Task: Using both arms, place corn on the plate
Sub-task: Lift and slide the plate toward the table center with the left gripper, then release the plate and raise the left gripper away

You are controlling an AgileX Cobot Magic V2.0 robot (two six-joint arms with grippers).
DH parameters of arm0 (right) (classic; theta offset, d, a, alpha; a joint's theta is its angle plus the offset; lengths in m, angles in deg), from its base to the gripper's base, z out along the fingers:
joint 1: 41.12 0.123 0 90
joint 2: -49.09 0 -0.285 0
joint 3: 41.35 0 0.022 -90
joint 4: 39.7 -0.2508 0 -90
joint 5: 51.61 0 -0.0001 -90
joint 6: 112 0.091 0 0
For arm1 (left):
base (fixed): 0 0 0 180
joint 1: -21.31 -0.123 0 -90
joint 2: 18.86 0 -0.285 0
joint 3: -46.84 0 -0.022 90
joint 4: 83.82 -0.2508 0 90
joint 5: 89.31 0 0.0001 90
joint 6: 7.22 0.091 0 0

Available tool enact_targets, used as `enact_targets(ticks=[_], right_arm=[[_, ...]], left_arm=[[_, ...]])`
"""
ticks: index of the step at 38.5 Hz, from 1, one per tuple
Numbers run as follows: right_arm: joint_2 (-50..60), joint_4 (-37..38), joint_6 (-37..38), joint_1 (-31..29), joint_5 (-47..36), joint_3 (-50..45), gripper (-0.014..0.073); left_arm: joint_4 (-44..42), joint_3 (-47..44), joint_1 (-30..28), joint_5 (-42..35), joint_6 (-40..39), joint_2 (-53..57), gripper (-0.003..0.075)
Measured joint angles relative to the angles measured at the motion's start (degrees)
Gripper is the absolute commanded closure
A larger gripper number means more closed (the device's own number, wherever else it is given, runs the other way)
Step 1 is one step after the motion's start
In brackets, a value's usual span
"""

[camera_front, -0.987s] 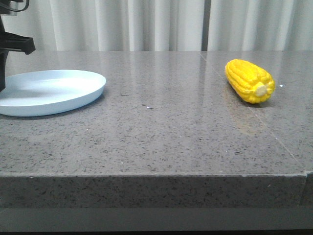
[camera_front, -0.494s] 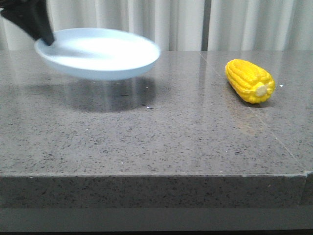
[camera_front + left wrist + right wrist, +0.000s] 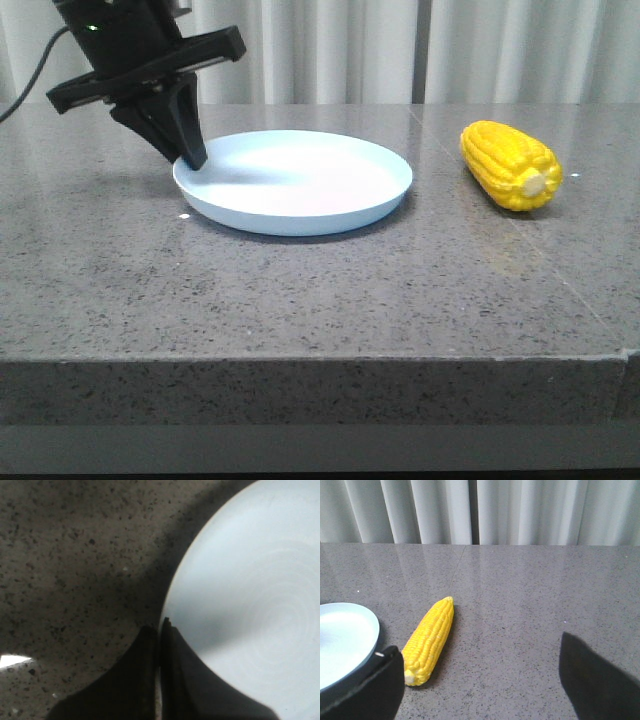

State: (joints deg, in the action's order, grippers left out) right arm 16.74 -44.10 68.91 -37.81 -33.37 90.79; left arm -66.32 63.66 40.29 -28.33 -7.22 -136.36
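The left gripper (image 3: 190, 158) is matt black throughout, built from flat, angular pieces. In the front view a broad crossbar sits slanted across its top, with squared ends and a thin pale highlight along its upper edge. Below the bar the body narrows into a dark wedge that tapers to a blunt tip. Above the bar is a blocky black housing with a tiny green light on it, and 1 thin black cable (image 3: 30, 85) curves away from its side. Up close, the left wrist view shows 2 smooth black fingers (image 3: 175, 680) with curved outer edges. The right gripper (image 3: 480, 690) shows 2 plain black fingers, 1 bearing a small pale mark.
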Motion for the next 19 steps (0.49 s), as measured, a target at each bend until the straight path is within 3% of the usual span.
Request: enact_targets(ticks=[6, 9, 14, 19], right_arm=[[0.00, 0.00, 0.00, 0.00, 0.00, 0.00, -0.0054], [0.00, 0.00, 0.00, 0.00, 0.00, 0.00, -0.0054], [0.00, 0.00, 0.00, 0.00, 0.00, 0.00, -0.0054], [0.00, 0.00, 0.00, 0.00, 0.00, 0.00, -0.0054]], left_arm=[[0.00, 0.32, 0.00, -0.22, 0.00, 0.22, 0.0393], [-1.10, 1.64, 0.00, 0.83, 0.00, 0.45, 0.0360], [-4.89, 3.26, 0.00, 2.03, 0.00, 2.84, 0.0416], [-12.59, 3.60, 0.00, 3.56, -1.92, 6.98, 0.0557]])
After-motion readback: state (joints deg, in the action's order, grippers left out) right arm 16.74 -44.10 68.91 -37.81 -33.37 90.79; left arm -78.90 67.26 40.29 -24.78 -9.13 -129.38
